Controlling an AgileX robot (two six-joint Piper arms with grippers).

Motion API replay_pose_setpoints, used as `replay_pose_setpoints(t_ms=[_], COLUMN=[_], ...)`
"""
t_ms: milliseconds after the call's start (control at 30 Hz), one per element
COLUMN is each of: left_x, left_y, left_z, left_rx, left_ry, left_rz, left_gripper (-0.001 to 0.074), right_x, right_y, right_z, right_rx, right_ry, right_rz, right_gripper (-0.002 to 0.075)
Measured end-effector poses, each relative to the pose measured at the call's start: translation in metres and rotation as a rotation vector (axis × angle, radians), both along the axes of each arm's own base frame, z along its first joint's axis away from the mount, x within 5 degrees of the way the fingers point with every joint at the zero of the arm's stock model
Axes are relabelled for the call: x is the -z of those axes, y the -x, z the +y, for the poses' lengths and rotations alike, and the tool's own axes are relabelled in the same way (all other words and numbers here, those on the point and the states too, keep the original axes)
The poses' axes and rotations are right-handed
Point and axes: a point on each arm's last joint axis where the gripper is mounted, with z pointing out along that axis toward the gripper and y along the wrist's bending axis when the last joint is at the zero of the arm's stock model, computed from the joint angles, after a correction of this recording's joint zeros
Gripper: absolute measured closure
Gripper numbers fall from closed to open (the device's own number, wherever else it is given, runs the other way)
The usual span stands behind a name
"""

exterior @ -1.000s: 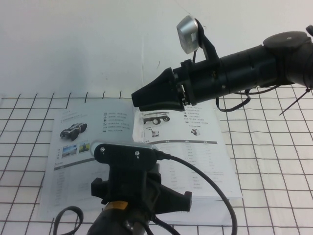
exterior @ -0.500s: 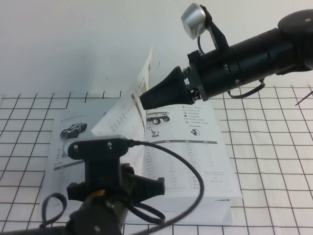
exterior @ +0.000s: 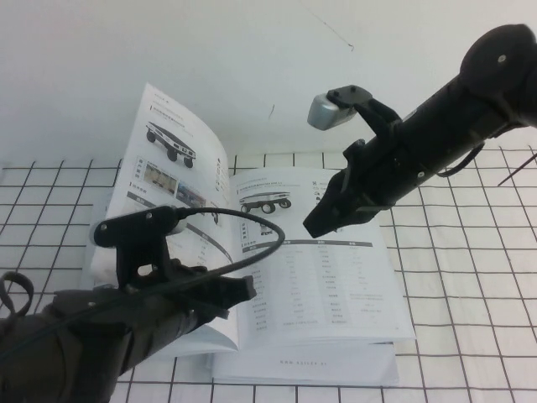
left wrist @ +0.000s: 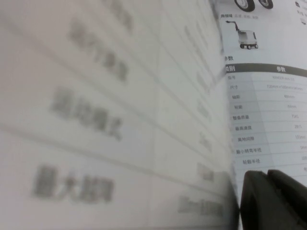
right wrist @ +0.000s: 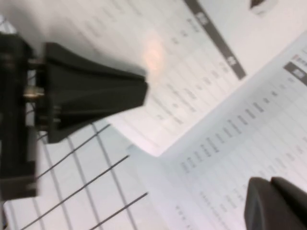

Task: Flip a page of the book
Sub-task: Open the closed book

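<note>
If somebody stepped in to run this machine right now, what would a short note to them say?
Right gripper: shut, empty, above the book's right-hand page.
Left gripper: low at the book's left half, against the lifted page.
Page: standing up near the spine, leaning left, flat four-wheeled cart side showing.
Done: page lifted off the right side.
Left: lay it flat on the left.

Your right gripper (exterior: 315, 225) hangs mid-air, jaws closed and empty, its arm reaching in from the upper right and angled down toward the left. Your left gripper (exterior: 239, 290) sits low at the near left, arm nearly level, pointing right.
</note>
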Motion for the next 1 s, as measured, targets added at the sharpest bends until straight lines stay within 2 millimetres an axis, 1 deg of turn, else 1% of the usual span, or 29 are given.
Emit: replay_pose_setpoints(t_ms=[300,367,467,533,633,733,1000], left_x=[0.003,0.008,0.021,0.034,0.053,0.067,0.077], left_y=[-0.011,-0.015,-0.021,-0.026,-0.029,-0.031,-0.033], left_z=[0.013,0.016,0.019,0.021,0.021,0.021,0.017], left_rx=[0.014,0.020,0.033,0.037,0.046,0.051,0.072], left_ry=[0.050,0.060,0.080,0.090,0.079,0.069,0.077], left_rz=[0.034,0.057,0.119,0.169,0.239,0.284,0.323], left_gripper=[0.0737,0.0737,0.0737,0.0737,0.0737,0.0737,0.0737], right_x=[0.055,0.067,0.082,0.088,0.091,0.093,0.110], right_y=[-0.023,-0.026,-0.028,-0.029,-0.030,-0.030,-0.031], right_z=[0.005,0.006,0.005,0.004,0.000,-0.003,-0.003], right_rx=[0.073,0.084,0.090,0.090,0.085,0.094,0.112], right_ry=[0.052,0.064,0.093,0.119,0.165,0.203,0.241], right_rz=[0.047,0.071,0.095,0.101,0.090,0.085,0.131], right_gripper=[0.0727,0.0727,0.0727,0.0727,0.0727,0.0727,0.0727])
